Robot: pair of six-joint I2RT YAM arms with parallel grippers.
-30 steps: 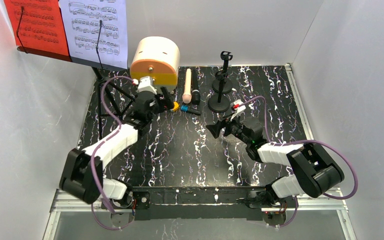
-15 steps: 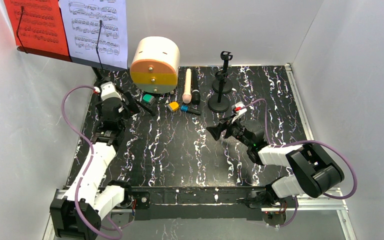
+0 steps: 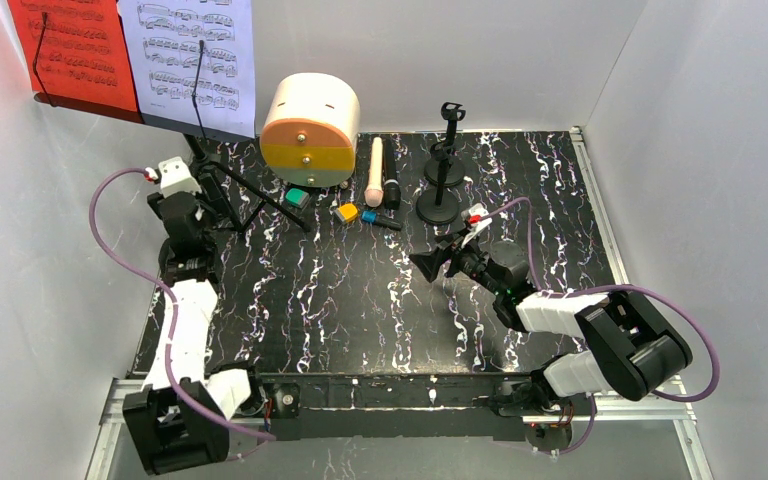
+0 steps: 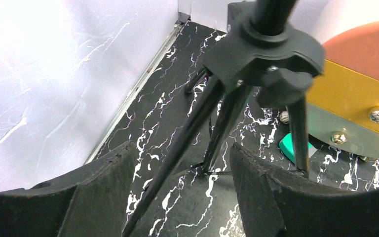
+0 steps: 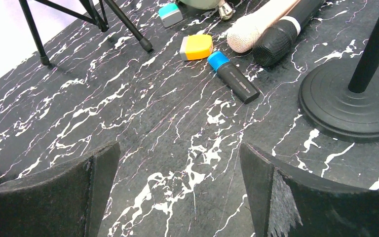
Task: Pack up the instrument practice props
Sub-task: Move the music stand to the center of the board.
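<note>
The black music rack on tripod legs point(image 3: 222, 178) stands at the back left, holding a red page point(image 3: 75, 45) and a white page point(image 3: 195, 55). My left gripper point(image 3: 210, 195) is open, with a tripod leg point(image 4: 177, 148) passing between its jaws untouched, just below the leg hub point(image 4: 264, 54). A cream microphone point(image 3: 375, 170) and a black microphone point(image 3: 392, 193) lie at the back; both show in the right wrist view, cream point(image 5: 256, 24) and black point(image 5: 284, 34). Two black mic holders point(image 3: 440, 205) stand beside them. My right gripper point(image 3: 428, 264) is open and empty over the table middle.
A cream, orange and yellow drawer box point(image 3: 310, 130) stands at the back centre. Small teal point(image 3: 296, 198) and orange point(image 3: 346, 212) blocks and a blue-capped black marker point(image 3: 380, 220) lie in front of it. White walls close the left, back and right sides.
My left arm swung from the drawer box to the left and now sits at the music rack's tripod. My right arm has barely moved.
</note>
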